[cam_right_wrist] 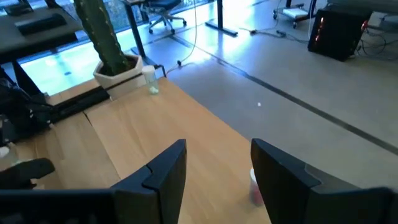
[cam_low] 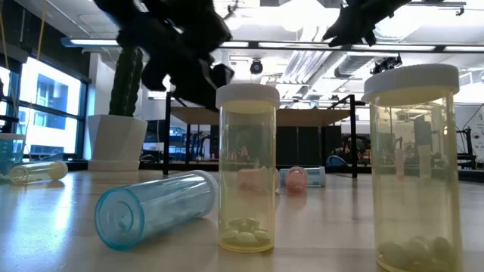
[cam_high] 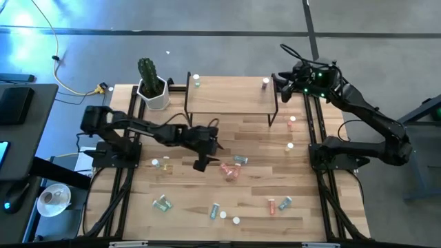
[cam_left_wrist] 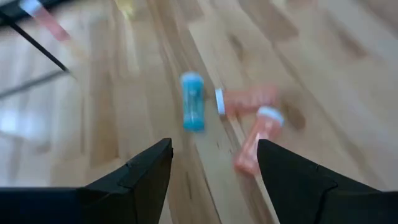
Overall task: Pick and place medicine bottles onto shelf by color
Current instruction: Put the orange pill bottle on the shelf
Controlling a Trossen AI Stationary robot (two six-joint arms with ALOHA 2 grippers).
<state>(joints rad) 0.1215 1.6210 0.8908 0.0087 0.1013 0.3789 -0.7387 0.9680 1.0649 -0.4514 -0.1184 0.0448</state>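
Two bottles stand upright on the shelf [cam_high: 231, 91]: a greenish one [cam_high: 196, 80] at its left end, a pink one [cam_high: 264, 83] at its right. The left gripper [cam_left_wrist: 214, 163] hangs part open and empty over a teal bottle [cam_left_wrist: 192, 109] and what look like two pink bottles [cam_left_wrist: 252, 121] lying mid-table. The right gripper [cam_right_wrist: 217, 163] hovers open above the shelf's right end.

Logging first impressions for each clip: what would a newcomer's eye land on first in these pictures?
Probably the small white-capped medicine bottles scattered over the wooden table, most of them lying on their sides. Next, the left gripper hangs open over a pink-and-teal cluster near the table's middle. At the back stands the light-wood shelf with one bottle at each end, the right gripper open above its right end, and a potted cactus beside its left end.
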